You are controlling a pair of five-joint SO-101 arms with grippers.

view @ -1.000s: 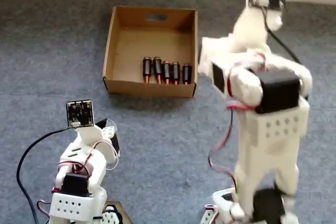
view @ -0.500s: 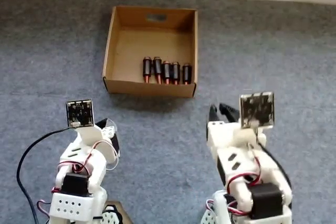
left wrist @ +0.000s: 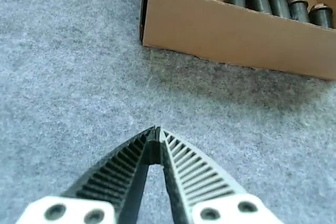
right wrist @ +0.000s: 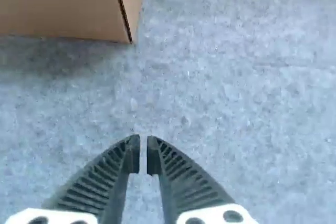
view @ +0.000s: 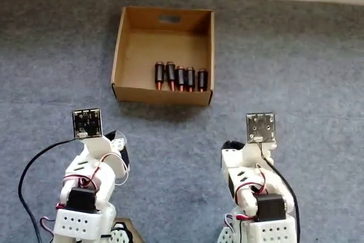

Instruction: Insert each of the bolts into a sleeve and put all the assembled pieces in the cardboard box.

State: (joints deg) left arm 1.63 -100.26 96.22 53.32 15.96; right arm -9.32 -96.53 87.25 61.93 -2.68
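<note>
The cardboard box (view: 162, 95) sits at the back middle of the grey carpet. Several dark assembled pieces with copper ends (view: 181, 77) lie in a row along its near wall. My left gripper (view: 120, 142) is folded back at the front left, well short of the box. In the left wrist view its tips (left wrist: 156, 130) meet, shut and empty, with the box wall (left wrist: 236, 32) and the pieces (left wrist: 278, 1) beyond. My right gripper (view: 230, 146) rests at the front right. Its tips (right wrist: 143, 141) stand almost together, holding nothing, near the box corner (right wrist: 63, 22).
Bare grey carpet (view: 170, 140) lies between the two arms and the box. A black cable (view: 25, 174) loops beside the left arm's base. A pale wall strip runs along the far edge.
The right arm came down from high beside the box's right side and folded back to the front right. The left arm and the pieces in the box stayed put.
</note>
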